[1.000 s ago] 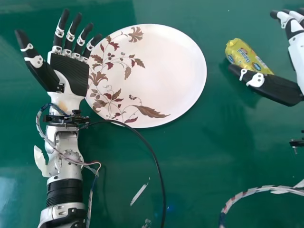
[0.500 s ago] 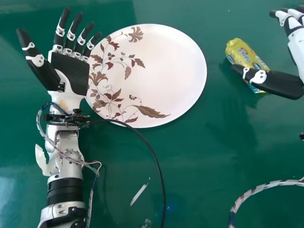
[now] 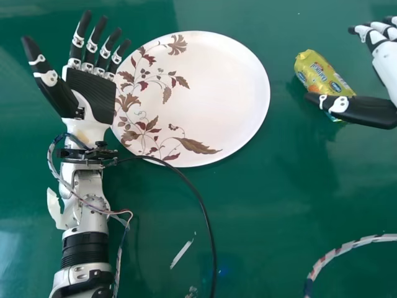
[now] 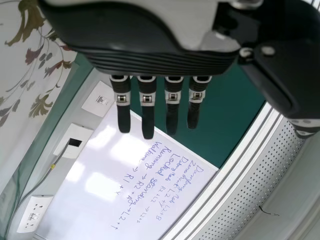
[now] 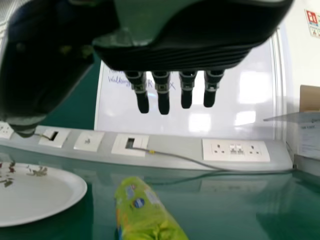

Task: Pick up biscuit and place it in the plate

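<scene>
White scrap of something [image 3: 181,254] was lying on the green tabletop [image 3: 267,205], on the robot's side of the plate [image 3: 217,81], with a striped cable [image 3: 347,248] looping in to the near right of it. Left hand [image 3: 90,93] was palm up right at the plate's left rim, fingers straight and apart, nothing in them. Biscuit packet [image 3: 319,69], the yellow one, sat on the tabletop to the right of the plate, well off it. Right hand [image 3: 360,112] was out past the plate's right side too, fingers straight and well apart from the thumb, which crossed over the packet's near end; couldn't tell if it touched. Way beyond the plate were wall sockets [image 5: 235,150] and a whiteboard [image 5: 230,122].
</scene>
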{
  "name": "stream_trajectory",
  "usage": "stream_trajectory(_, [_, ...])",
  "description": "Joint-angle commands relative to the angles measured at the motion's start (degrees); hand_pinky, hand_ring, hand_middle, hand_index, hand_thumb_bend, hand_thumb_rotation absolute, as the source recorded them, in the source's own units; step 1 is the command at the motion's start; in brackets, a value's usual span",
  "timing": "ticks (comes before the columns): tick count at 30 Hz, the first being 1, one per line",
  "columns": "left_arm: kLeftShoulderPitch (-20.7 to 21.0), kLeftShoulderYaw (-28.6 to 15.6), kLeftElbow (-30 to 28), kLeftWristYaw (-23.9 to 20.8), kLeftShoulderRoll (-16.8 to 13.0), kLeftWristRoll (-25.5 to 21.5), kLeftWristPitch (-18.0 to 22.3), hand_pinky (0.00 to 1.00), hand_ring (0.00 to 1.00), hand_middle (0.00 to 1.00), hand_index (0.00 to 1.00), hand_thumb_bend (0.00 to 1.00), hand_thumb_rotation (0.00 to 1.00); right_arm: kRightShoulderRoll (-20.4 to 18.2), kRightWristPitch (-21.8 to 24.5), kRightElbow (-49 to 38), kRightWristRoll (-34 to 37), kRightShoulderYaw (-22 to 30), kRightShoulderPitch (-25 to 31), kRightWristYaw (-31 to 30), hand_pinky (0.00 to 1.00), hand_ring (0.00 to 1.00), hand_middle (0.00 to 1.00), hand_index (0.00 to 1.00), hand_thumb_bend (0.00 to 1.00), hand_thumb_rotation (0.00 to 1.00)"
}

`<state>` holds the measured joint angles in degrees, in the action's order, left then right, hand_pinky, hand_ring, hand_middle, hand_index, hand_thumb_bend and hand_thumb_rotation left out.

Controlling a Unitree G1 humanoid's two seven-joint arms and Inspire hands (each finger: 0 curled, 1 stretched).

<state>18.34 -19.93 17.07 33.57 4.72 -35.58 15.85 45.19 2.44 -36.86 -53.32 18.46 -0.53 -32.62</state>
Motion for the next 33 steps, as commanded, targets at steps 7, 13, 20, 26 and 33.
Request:
stream_trajectory(7, [-3.4, 0.3, 5.5, -1.0, 2.7, 1.3, 1.9, 0.85, 0.85, 0.89, 0.93, 1.00, 0.77, 3.9, -0.4, 3.1, -0.1, -2.8, -3.2, -4.4, 1.00, 1.00, 1.00, 1.00, 1.00, 0.59])
stream_trajectory(13, [-3.0, 0.2, 6.1, -1.0, 3.2, 1.1, 2.3, 0.90, 0.87, 0.92, 0.96, 1.00, 0.79, 6.1, -0.6, 5.6, 0.2, -3.8, -4.3, -5.8, 1.00, 1.00, 1.00, 1.00, 1.00, 0.60])
stream_trajectory(20, [-2.5, 0.2, 7.0, -0.9, 3.2, 1.1, 3.0, 0.93, 0.89, 0.93, 0.96, 1.00, 0.76, 7.0, 0.9, 7.2, 0.1, -5.4, -6.1, -8.4, 1.00, 1.00, 1.00, 1.00, 1.00, 0.61])
stream_trajectory(26, [-2.3, 0.3, 7.5, -1.5, 3.2, 1.8, 3.3, 0.96, 0.90, 0.93, 0.98, 1.00, 0.79, 8.5, 0.5, 9.5, 0.9, -6.5, -7.6, -9.8, 1.00, 1.00, 1.00, 1.00, 1.00, 0.61])
stream_trajectory(33, [-1.5, 0.3, 8.8, -1.5, 3.5, 2.7, 4.2, 0.98, 0.91, 0.94, 0.98, 1.00, 0.78, 10.5, 0.4, 12.4, 1.0, -8.2, -9.2, -10.4, 1.00, 1.00, 1.00, 1.00, 1.00, 0.62])
